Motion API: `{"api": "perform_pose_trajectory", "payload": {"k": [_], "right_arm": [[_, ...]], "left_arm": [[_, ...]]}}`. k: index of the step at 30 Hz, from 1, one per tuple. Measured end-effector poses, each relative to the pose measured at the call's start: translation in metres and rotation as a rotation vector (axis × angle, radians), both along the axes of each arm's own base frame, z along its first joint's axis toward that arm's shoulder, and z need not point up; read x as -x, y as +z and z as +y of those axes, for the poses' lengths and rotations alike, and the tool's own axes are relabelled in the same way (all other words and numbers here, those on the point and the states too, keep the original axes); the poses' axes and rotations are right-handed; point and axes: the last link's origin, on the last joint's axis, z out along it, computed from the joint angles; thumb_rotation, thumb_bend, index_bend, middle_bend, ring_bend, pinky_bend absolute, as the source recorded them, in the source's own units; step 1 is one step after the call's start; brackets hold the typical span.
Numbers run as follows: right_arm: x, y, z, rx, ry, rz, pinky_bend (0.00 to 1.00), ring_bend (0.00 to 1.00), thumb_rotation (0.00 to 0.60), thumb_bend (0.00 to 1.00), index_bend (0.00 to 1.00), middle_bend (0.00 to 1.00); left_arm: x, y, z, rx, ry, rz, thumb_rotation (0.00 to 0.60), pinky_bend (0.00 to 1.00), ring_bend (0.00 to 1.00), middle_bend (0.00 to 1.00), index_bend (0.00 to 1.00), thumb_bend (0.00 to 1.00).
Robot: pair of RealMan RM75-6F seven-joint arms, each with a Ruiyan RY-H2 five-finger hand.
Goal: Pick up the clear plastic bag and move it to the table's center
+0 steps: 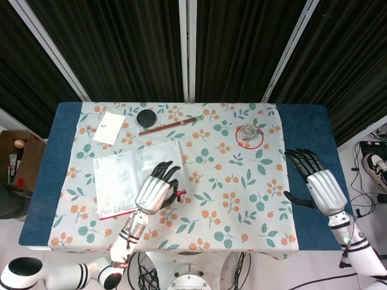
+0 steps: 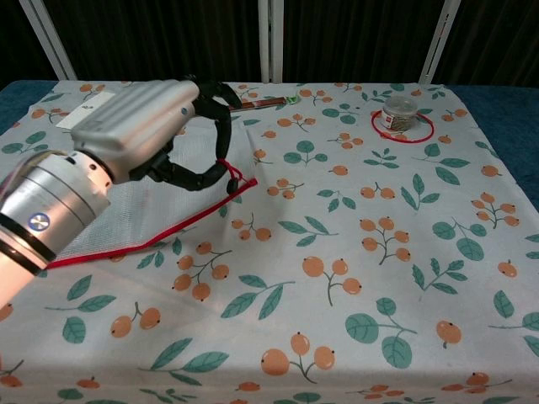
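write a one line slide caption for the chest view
Left hand pinches the red-edged corner of the clear plastic bag and lifts it off the floral tablecloth.

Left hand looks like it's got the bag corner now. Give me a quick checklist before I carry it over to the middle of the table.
1. Grip: left hand pinches the red-edged corner of the plastic bag. Ok.
2. Bag off the table: only that corner is raised; the rest lies flat on the tablecloth. Not ok yet.
3. Firmness of pinch: contact is partly hidden by the fingers. Cannot tell.
4. Drop spot: the middle of the cloth shows only its print. Ok.
5. Nearby items: chopsticks, black lid and the small jar sit toward the far edge, off the path. Ok.
6. Right hand: open at the table's right edge, out of the way. Ok.
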Motion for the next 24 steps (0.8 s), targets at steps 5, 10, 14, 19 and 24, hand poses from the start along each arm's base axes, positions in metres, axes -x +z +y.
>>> {"api": "perform_pose_trajectory", "payload": {"k": [5,10,14,19,24], "right_arm": [[-0.048,-0.008,-0.025,-0.082,0.122,0.028,0.0,0.0,0.6,0.18,0.15,0.09],[-0.096,-0.022,-0.049,-0.163,0.225,0.1,0.0,0.0,0.6,0.18,0.26,0.12],[-0.144,-0.038,-0.067,-0.204,0.325,0.181,0.0,0.0,0.6,0.18,0.34,0.15],[-0.188,-0.066,-0.081,-0.229,0.397,0.231,0.01,0.0,0.6,0.18,0.39,0.16],[-0.216,-0.103,-0.098,-0.254,0.406,0.241,0.02,0.0,0.6,0.18,0.39,0.17]], "left_arm": [[0.004,0.024,-0.014,-0.089,0.077,-0.139,0.6,0.15,0.12,0.24,0.66,0.36],[0.002,0.042,-0.021,-0.152,0.122,-0.22,0.6,0.18,0.19,0.31,0.66,0.36],[0.001,0.05,-0.023,-0.18,0.142,-0.252,0.6,0.2,0.24,0.36,0.67,0.36],[0.003,0.059,-0.026,-0.213,0.163,-0.272,0.6,0.23,0.28,0.4,0.67,0.36],[0.006,0.062,-0.029,-0.23,0.182,-0.282,0.6,0.26,0.31,0.44,0.68,0.36]]}}
